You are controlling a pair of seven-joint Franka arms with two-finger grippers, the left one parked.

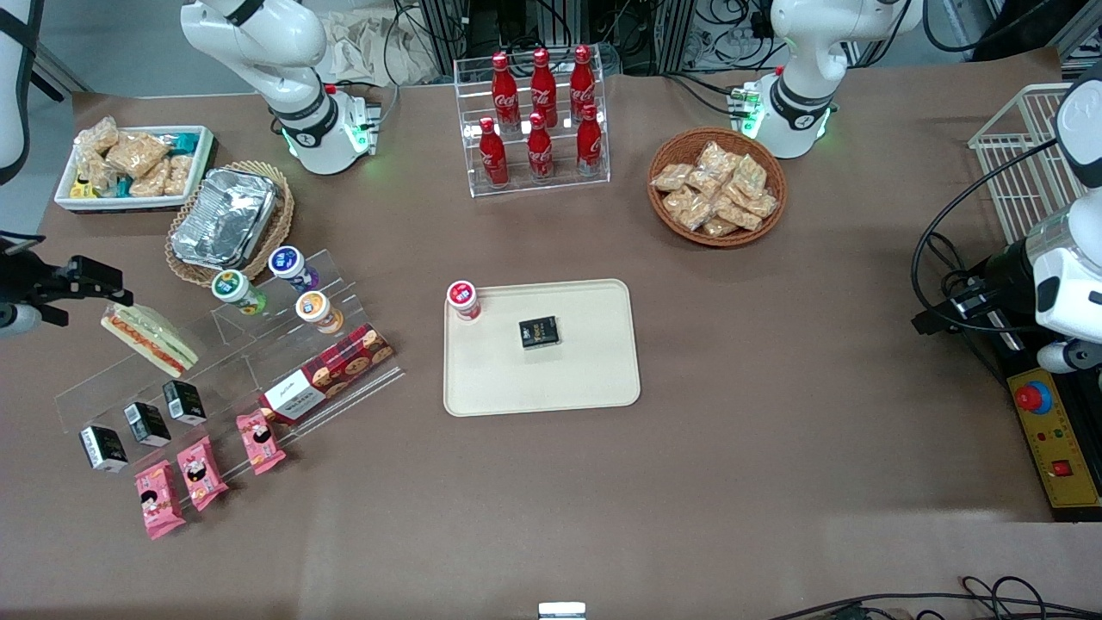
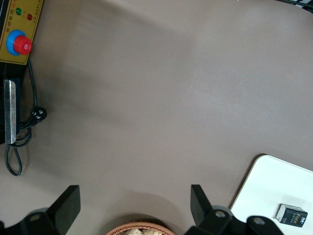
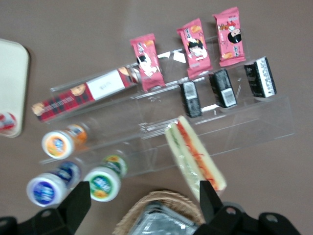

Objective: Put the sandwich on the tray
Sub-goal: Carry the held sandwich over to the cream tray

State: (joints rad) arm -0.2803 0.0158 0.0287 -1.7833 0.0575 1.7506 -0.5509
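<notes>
The hand (image 1: 120,297) hangs above the working arm's end of the table (image 1: 775,448), over the upper tier of the clear acrylic display stand (image 1: 224,362), and its two fingers (image 3: 78,205) stand apart with nothing between them. The sandwich (image 1: 148,338), a clear-wrapped wedge of white bread with red-orange and pale green layers, lies tilted on that stand's top step, directly under the hand; the wrist view shows one fingertip just over the sandwich's end, while the other is well clear of it.

On the stand, beside the sandwich, are three round-lidded cups (image 1: 238,291). A long red plaid biscuit box (image 1: 327,372) lies on a lower step, three small black packets (image 1: 146,422) sit in a row nearer the front camera than the sandwich, and three pink snack packets (image 1: 200,472) lean on the lowest step. A wicker basket holding a foil container (image 1: 225,215) is just beside the stand, farther from the front camera.

The tray (image 1: 594,379), cream-beige with rounded corners, lies flat well apart from the stand, toward the middle of the table. A red-capped cup (image 1: 463,299) stands on the tray's corner nearest the stand, and a small black box (image 1: 539,332) rests on the tray close to its middle.
</notes>
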